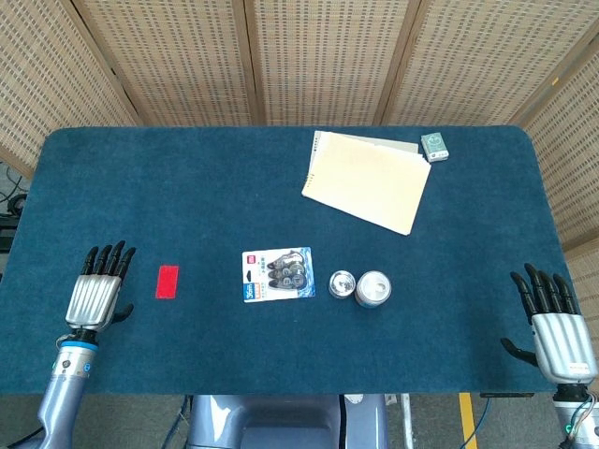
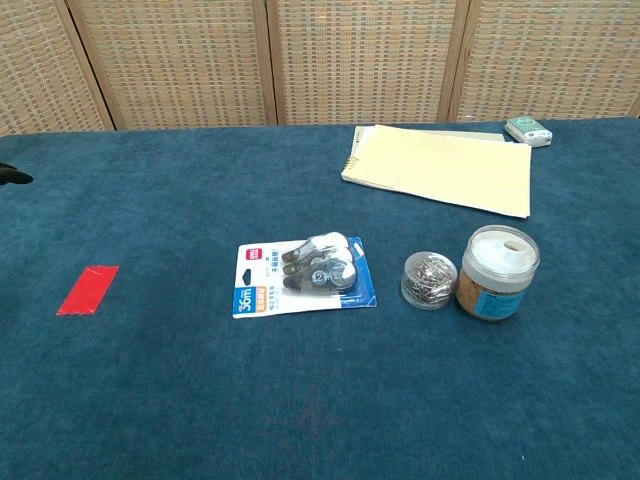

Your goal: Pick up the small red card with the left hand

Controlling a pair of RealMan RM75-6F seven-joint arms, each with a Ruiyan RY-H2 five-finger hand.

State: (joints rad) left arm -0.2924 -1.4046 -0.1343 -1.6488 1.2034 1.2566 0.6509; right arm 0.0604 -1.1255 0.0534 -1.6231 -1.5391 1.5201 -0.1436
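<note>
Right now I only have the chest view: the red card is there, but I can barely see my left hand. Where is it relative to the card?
Observer: In the head view the left hand lies to the card's left, apart from the small red card, not touching it.
Operator: Is it holding anything?
Observer: No, its fingers are spread and hold nothing.
Operator: And the right hand? My view lacks it entirely.
Observer: The right hand is at the table's far right edge, open, well away from the two small jars.
</note>
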